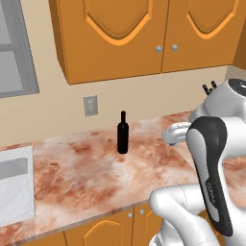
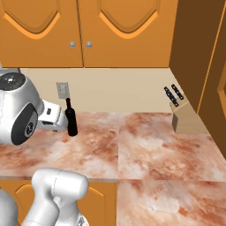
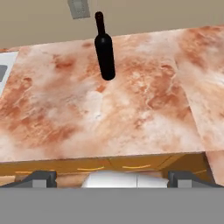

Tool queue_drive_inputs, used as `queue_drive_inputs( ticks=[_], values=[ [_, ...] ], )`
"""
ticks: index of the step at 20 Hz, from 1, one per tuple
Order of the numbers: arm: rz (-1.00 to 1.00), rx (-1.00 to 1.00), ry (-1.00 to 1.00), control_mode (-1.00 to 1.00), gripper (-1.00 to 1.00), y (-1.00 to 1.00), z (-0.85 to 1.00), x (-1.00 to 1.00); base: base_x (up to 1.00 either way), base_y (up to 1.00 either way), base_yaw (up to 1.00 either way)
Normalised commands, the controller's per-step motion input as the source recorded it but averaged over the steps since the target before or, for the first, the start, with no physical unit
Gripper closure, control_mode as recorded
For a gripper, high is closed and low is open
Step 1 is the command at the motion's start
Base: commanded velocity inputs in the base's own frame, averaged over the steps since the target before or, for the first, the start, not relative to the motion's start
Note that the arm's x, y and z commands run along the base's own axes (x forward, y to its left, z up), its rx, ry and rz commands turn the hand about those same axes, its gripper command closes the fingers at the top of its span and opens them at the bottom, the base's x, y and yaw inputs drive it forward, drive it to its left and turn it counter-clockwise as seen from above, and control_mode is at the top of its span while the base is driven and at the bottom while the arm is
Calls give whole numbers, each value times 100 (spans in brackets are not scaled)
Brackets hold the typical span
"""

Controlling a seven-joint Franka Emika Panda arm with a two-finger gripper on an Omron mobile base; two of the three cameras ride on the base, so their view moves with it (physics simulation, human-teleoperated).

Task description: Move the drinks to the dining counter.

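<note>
Kitchen, reddish marble counter [image 1: 86,173] under orange wall cabinets [image 1: 120,33]. Gripper [image 3: 112,178] wide apart, empty, hanging back above the counter's front edge, well apart from the black bottle [image 3: 104,50]. Bottle upright near the back wall by the outlet [image 1: 90,105], likely the pickup target. Knife block [image 2: 185,117] far right, sink [image 1: 14,187] left.

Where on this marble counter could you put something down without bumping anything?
Bare marble lies between the black bottle and the sink, and between the bottle and the knife block. It is wide open right of the bottle, too.
</note>
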Motion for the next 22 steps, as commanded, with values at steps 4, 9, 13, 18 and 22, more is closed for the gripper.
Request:
queue_drive_inputs(
  ticks=[4, 9, 13, 18, 22],
  values=[
    [11, 0, -5, -100, -100, 14, -10, 58, 0, 0, 0],
    [5, 0, 0, -100, -100, 27, -2, 59, 0, 0, 0],
    [4, 0, 0, -100, -100, 37, -6, 57, 0, 0, 0],
    [3, 0, -6, -100, -100, 33, -10, 51, 0, 0, 0],
    [2, 0, -12, -100, -100, 15, -15, 44, 0, 0, 0]
  ],
)
